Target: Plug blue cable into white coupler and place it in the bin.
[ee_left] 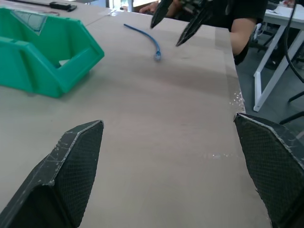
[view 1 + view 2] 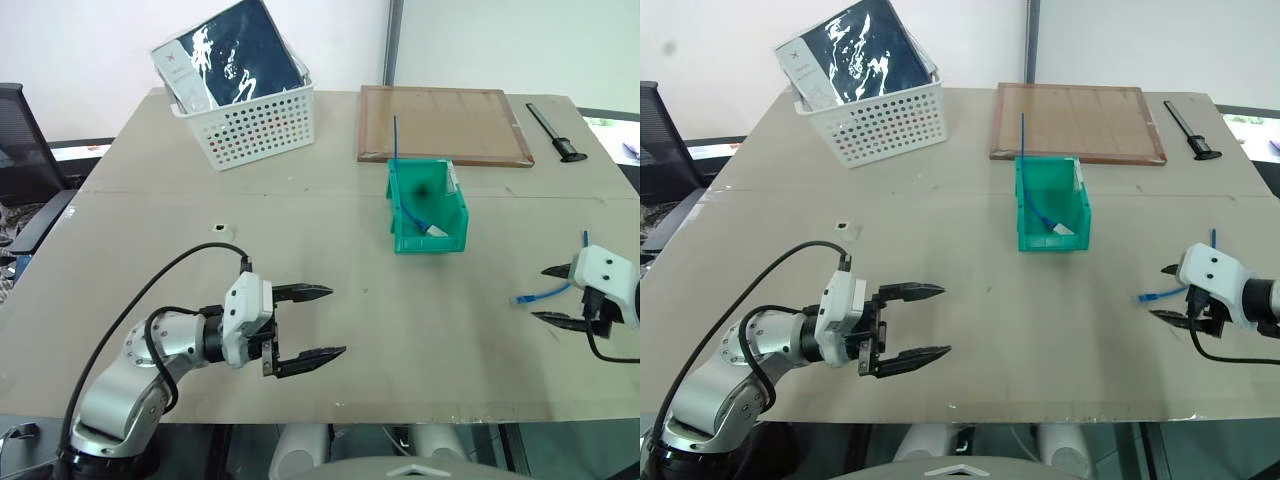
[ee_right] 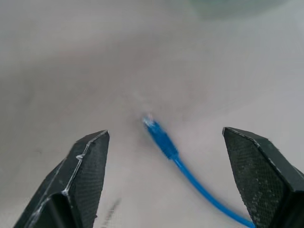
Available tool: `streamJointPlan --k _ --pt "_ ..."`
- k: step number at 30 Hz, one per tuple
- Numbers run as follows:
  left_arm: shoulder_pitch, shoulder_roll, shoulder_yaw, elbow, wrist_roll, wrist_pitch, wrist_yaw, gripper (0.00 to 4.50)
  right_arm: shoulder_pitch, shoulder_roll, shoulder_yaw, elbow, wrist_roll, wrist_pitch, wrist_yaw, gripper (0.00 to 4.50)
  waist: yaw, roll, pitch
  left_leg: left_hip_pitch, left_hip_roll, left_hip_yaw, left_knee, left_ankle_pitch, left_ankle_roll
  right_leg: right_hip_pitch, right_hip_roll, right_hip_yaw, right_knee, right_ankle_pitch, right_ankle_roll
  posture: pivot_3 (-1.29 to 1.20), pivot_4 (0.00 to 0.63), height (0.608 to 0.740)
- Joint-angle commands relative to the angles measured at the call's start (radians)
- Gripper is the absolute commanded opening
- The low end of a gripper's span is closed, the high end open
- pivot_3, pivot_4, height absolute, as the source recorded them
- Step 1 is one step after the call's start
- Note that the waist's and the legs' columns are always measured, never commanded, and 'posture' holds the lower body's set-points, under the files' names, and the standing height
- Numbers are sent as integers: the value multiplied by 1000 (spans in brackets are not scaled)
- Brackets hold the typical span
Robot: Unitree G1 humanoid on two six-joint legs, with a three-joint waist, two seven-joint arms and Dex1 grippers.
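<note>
On the right near side, my right gripper (image 2: 556,295) hangs spread above a blue cable (image 3: 164,141); left gripper (image 2: 308,325) released; bin (image 2: 428,232) perhaps holds another cable.

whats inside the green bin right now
Inside the green bin lies a blue cable, one end sticking up over the back wall, the other running to a small white piece on the floor. The join between them cannot be made out.

White perforated basket (image 2: 255,125) holding a dark packet (image 2: 235,52), wooden board (image 2: 443,123), black tool (image 2: 553,132), tan table (image 2: 400,330)
</note>
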Motion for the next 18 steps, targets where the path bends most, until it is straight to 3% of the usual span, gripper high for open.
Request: streamJointPlan --k 1,6,13,14,18 --pt "-5 -3 -4 -53 -19 -9 6 4500 -79 -13 62 69 -41 -39 42 3637 -1 0 0 0 0 0 0 0 0 0 0 0 0 0 0 0 150 738" --pt "-4 -8 -11 -68 -15 -6 26 4500 -174 16 157 161 -90 -63 66 3637 1 0 0 0 0 -1 0 0 0 0 0 0 0 0 0 0 150 738" --pt "10 0 -2 -78 -17 -6 36 4500 -242 31 234 225 -125 -77 114 347 1 1 0 0 0 -1 0 0 0 0 0 0 0 0 0 0 150 738" --pt "11 0 -1 -78 -18 -6 38 4500 -247 33 235 223 -123 -73 117 161 1 1 0 0 0 -1 0 0 0 0 0 0 1 0 0 0 150 738" --pt "16 -10 17 -63 -29 -6 53 4500 -265 55 250 119 -87 25 127 161 1 1 0 0 0 -1 0 0 0 0 0 0 1 0 0 0 150 738"
